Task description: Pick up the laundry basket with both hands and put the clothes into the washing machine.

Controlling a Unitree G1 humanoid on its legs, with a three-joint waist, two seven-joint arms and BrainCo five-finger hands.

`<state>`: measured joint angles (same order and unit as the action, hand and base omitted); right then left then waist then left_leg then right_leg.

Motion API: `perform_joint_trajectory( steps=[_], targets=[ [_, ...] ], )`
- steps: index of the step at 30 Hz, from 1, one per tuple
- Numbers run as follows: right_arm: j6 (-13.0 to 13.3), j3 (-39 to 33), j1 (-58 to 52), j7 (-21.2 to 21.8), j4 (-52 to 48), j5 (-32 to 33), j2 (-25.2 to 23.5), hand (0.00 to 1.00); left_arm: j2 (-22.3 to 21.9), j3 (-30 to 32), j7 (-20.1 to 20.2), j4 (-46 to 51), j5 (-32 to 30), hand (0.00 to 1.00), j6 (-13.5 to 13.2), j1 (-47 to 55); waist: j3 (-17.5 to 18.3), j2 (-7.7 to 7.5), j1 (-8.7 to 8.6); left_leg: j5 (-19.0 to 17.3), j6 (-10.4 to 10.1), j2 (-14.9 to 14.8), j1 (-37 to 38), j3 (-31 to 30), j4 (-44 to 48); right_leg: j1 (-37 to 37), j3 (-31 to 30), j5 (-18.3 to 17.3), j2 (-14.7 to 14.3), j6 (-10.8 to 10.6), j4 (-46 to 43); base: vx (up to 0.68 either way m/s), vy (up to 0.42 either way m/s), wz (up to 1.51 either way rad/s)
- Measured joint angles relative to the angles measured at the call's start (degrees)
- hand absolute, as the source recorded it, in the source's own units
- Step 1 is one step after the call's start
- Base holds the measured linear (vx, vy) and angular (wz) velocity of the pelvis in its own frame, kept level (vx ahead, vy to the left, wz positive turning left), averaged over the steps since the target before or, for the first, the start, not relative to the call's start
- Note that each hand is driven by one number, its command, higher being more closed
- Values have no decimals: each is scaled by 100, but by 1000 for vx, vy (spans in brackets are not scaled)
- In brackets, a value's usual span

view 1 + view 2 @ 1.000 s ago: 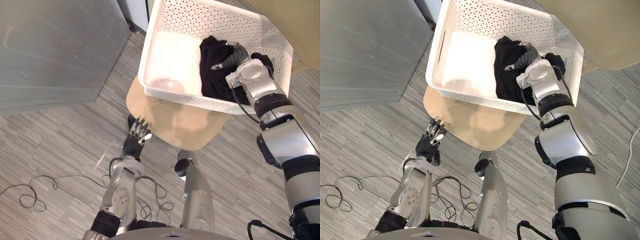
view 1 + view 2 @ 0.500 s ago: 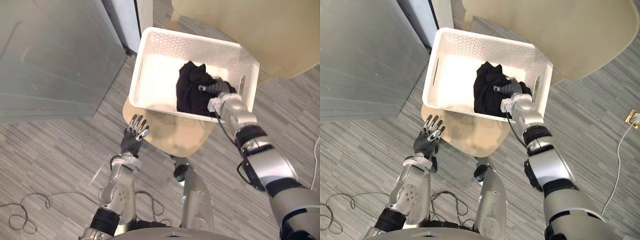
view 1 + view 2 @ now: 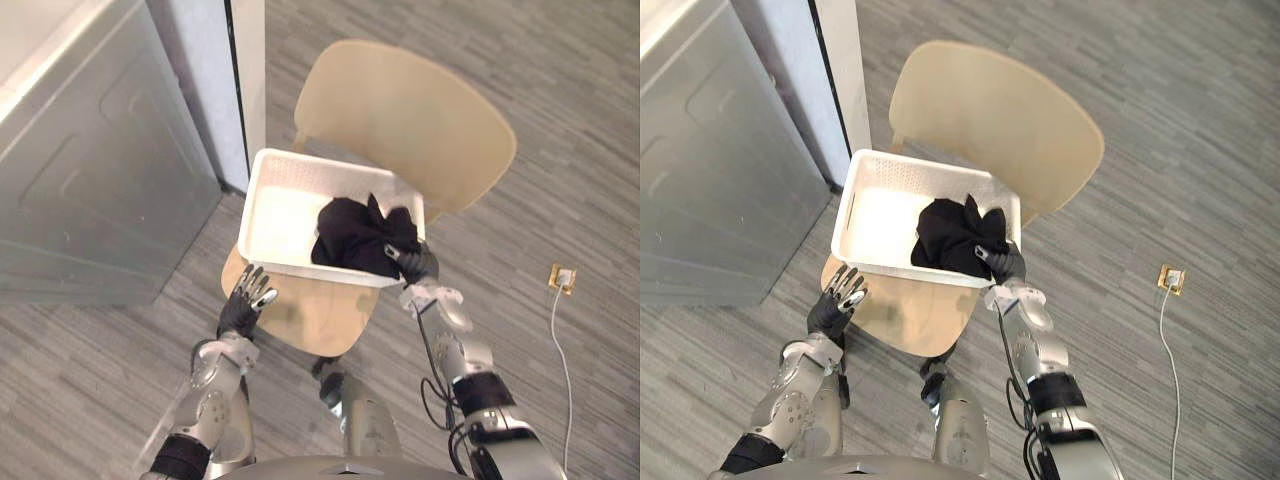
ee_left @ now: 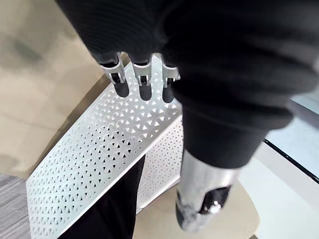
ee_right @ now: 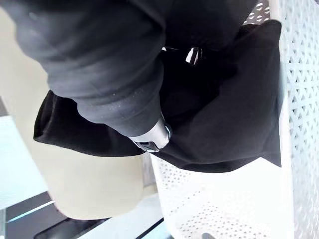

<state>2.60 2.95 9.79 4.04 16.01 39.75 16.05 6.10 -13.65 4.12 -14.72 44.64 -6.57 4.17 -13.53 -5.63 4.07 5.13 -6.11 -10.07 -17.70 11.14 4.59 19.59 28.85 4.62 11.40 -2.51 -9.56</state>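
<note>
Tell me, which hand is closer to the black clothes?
Right. The right hand is on the black clothes at the basket's right end; the left hand hovers open by its left end, clear of them.

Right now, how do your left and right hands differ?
The left hand hangs over the chair seat, short of the white basket; the right hand is at the basket's near corner. The left hand is open and holds nothing; the right hand grips the black clothes.

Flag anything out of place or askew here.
The black clothes are bunched at one end of the laundry basket, by the right hand, and seem to lap over its rim. The left hand is open, off the basket.
</note>
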Motion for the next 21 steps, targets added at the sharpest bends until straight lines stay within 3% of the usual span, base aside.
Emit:
perform_joint_trajectory(
  steps=[7, 12, 16, 21],
  targets=[
    [-76, -43, -1021, 326, -178, 44, -321, 100, 22, 16, 27, 45, -117, 0, 124, 306, 491, -54, -105, -139, 12, 79, 579, 170, -184, -591, -141, 175, -70, -126, 507, 60, 42, -11],
    [-161, -139, -1127, 350, -671, 91, -306, 100, 38, 6, 21, 607, -914, 0, 137, 317, 776, -59, -110, -176, 14, 119, 848, 331, -354, -808, -297, 357, -149, -163, 867, 39, 38, -14],
    [-159, -143, -766, 350, -1200, 93, -39, 100, 30, -77, -43, 946, -1727, 0, 119, -137, 951, -15, -190, -155, 3, 143, 1072, 381, -397, -1037, -328, 408, -167, -180, 993, 48, 26, -7],
    [-135, -127, 298, 343, -1632, 187, 574, 100, 85, -645, -233, 873, -2628, 0, 56, -1175, 1135, -1, -251, -157, 6, 178, 1333, 545, -477, -1216, -496, 545, -183, -188, 1155, 12, 28, -18]
  ],
)
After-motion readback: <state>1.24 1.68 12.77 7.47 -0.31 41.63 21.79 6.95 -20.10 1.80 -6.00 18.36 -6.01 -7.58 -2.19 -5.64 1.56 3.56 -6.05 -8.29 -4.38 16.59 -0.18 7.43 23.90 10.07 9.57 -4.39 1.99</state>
